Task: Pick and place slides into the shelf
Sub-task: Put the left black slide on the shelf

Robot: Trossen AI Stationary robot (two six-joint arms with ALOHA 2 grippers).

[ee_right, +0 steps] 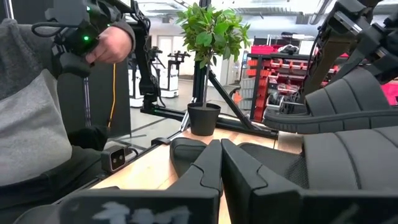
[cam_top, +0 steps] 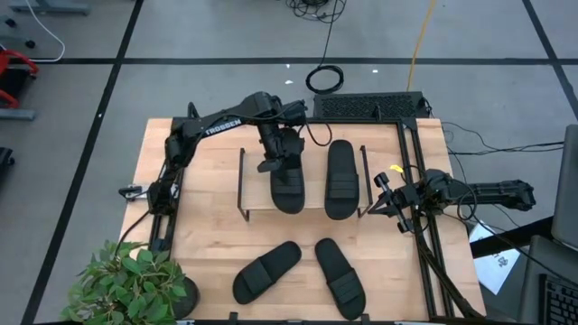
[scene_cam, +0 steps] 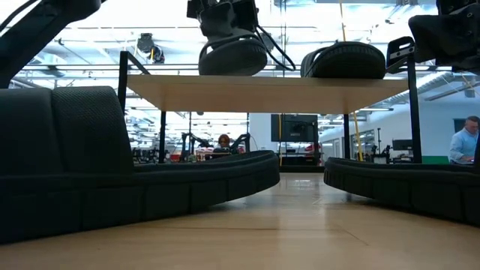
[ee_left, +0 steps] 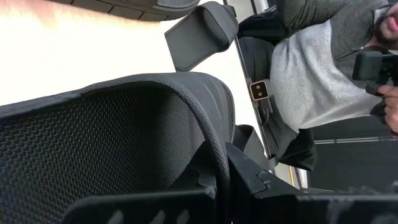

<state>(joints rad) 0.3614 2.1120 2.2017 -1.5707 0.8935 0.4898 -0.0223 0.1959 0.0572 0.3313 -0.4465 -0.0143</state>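
With the left gripper (cam_top: 274, 165) fingers clamped on a slide (cam_top: 287, 185), lower it flat onto the shelf (cam_top: 255, 185) top, parallel beside its neighbour (cam_top: 342, 179), before opening; right gripper (cam_top: 386, 193) fingers rest closed, empty.

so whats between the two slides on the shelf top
Nothing: in the high view a bare strip of the shelf plank separates the left slide, held by the left claw, from the right slide.
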